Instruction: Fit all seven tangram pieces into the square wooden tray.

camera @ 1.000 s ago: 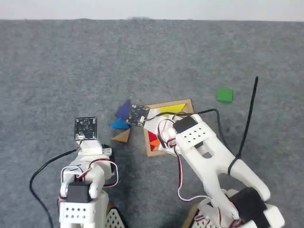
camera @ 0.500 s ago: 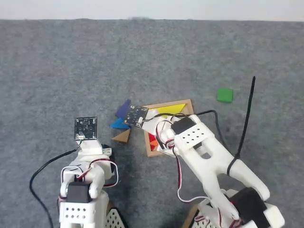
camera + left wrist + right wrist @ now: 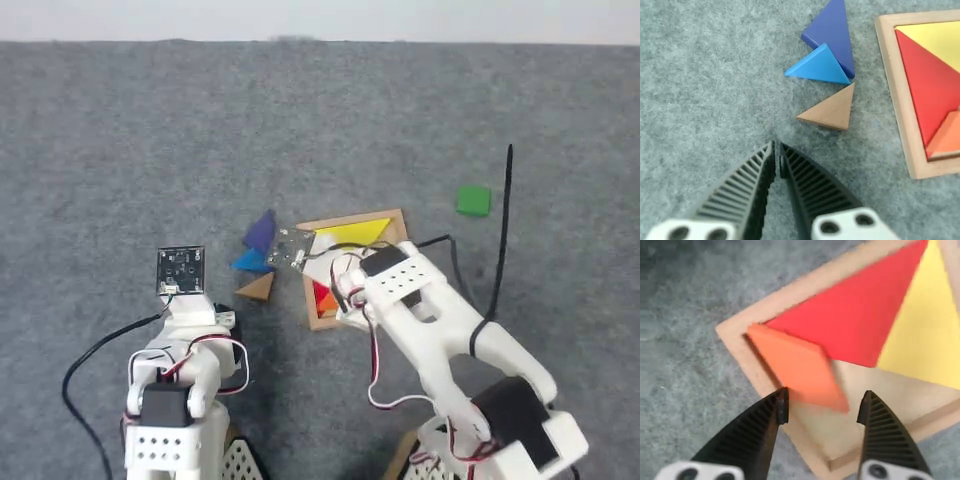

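1. Lower left of the high view: the left jaws are pressed together and empty over the grey worktop [image 3: 120,150], near the loose pieces, seemingly idle.
2. Left of centre: a dark blue triangle [image 3: 262,230], light blue triangle [image 3: 250,261] and tan triangle [image 3: 258,287] cluster beside the tray, unfitted.
3. Centre: the square wooden tray [image 3: 350,218] holds a yellow triangle [image 3: 352,233], a red triangle [image 3: 320,291] and an orange piece [image 3: 795,367].
4. The right jaws stand apart over the orange piece, gripping nothing, probably seating it.
5. Upper right: a green square [image 3: 473,200] lies well apart from the tray.

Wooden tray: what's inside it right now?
A yellow triangle, a red triangle and an orange piece are inside the wooden tray, with some bare floor. The right arm covers one corner, so anything there is hidden.
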You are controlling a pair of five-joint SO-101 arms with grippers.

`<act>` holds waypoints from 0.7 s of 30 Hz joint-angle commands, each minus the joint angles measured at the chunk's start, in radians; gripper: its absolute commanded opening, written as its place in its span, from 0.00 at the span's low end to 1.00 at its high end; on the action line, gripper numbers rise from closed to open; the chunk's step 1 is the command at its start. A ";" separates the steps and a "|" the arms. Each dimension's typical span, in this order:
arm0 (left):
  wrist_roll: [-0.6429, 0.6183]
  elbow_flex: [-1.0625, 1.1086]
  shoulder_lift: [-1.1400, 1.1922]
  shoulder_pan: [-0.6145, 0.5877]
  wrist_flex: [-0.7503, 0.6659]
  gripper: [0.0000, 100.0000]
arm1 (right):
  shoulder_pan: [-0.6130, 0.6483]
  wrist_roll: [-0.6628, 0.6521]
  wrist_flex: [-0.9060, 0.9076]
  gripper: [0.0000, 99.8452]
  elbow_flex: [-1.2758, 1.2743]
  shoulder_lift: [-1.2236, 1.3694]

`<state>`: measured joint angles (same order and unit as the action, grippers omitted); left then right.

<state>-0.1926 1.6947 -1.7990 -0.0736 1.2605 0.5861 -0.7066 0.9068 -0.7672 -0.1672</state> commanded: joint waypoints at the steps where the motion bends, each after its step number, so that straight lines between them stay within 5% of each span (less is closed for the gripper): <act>1: 0.009 -0.012 -0.020 -0.006 0.002 0.01 | -0.054 -0.025 -0.018 0.22 0.043 -0.005; 8: 0.009 -0.012 -0.020 -0.006 0.002 0.01 | -0.061 -0.029 -0.010 0.22 0.048 -0.067; 16: 0.009 -0.012 -0.020 -0.006 0.002 0.01 | -0.061 0.272 -0.081 0.22 0.046 -0.231; 21: 0.009 -0.012 -0.020 -0.006 0.002 0.01 | -0.061 0.293 -0.125 0.22 0.048 -0.082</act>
<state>-0.1926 1.6947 -1.7990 -0.0736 1.2605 0.5355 -0.4289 0.8147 -0.7687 -0.3099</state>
